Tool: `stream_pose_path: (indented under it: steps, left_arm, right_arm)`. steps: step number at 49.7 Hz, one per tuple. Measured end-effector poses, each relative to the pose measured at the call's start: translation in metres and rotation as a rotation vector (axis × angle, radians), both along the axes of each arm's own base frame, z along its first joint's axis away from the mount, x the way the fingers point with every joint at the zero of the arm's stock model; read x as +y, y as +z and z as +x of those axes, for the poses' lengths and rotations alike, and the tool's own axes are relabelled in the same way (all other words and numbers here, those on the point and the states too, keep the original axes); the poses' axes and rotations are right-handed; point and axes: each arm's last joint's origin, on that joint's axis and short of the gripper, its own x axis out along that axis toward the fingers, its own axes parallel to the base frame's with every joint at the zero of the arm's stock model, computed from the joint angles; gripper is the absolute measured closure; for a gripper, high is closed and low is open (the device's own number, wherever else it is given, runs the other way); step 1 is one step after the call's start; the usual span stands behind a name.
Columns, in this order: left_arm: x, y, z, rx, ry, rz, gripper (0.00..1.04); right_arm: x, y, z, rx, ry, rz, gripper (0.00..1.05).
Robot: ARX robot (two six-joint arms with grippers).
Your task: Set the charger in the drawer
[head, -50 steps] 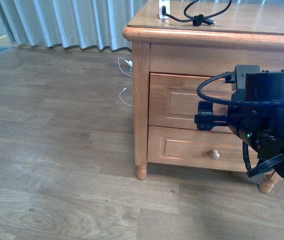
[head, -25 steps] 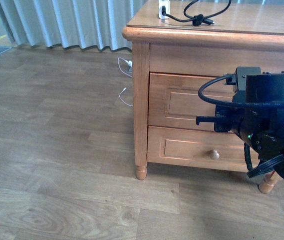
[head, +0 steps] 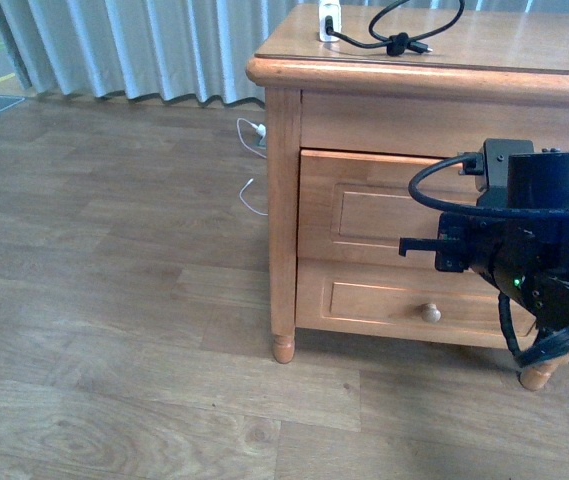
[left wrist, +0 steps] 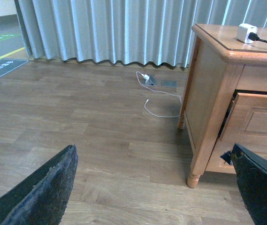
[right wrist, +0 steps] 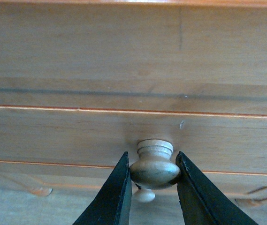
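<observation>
— Floor (head: 114,300) as open room: how much?

— Plenty; bare wood planks run from the curtain (head: 144,45) down to the near edge, clear on the cabinet's left; only a thin white cable (head: 252,190) lies looped by the cabinet's (head: 284,200) back leg.

— And the cabinet's edges?

— Rounded lip along the top; in the left wrist view the drawer (left wrist: 257,124) stands a crack out of its frame, a dark gap showing along its side edge; the lower drawer (head: 374,300) sits flush, its own pale knob free.

— Right claw (right wrist: 152,157)?

— Narrowed onto the upper drawer's knob (right wrist: 155,168); both black fingers (right wrist: 119,187) press its sides, tips just short of the drawer front; the arm (head: 534,250) covers that drawer's right half in the front view.

— Left claw (left wrist: 152,187)?

— Spread wide, nothing in it; it hangs low over the floor, well apart from the cabinet.

— The charger (head: 330,20)?

— On the cabinet top near the left edge, white block upright, black cable coiled beside it; well apart from both claws.

— Any writing?

— A dark floor mat (left wrist: 2,68) by the curtain carries pale characters, too small to read; a yellow line (left wrist: 2,56) runs beside it.
</observation>
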Motion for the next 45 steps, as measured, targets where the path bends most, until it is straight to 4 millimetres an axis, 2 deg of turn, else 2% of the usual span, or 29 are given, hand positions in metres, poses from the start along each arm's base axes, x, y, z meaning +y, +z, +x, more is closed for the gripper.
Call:
stream_pose_path:
  steps: [7, 20, 25, 33, 43, 45]
  left_arm:
    - [0.0, 0.0, 0.0, 0.0, 0.0, 0.0, 0.06]
    - [0.0, 0.0, 0.0, 0.0, 0.0, 0.0, 0.06]
    - [0.0, 0.0, 0.0, 0.0, 0.0, 0.0, 0.06]
    - [0.0, 0.0, 0.0, 0.0, 0.0, 0.0, 0.06]
    - [0.0, 0.0, 0.0, 0.0, 0.0, 0.0, 0.06]
    - [0.0, 0.0, 0.0, 0.0, 0.0, 0.0, 0.06]
  right_arm:
    - [-0.002, 0.006, -0.025, 0.036, 0.021, 0.017, 0.82]
    - [-0.008, 0.015, -0.103, 0.125, 0.087, 0.048, 0.82]
    - [-0.008, 0.015, -0.123, 0.145, 0.112, 0.047, 0.82]
    - [-0.01, 0.016, -0.142, 0.163, 0.136, 0.048, 0.82]
    - [-0.009, 0.017, -0.152, 0.175, 0.152, 0.047, 0.83]
    - [-0.009, 0.018, -0.152, 0.177, 0.15, 0.045, 0.76]
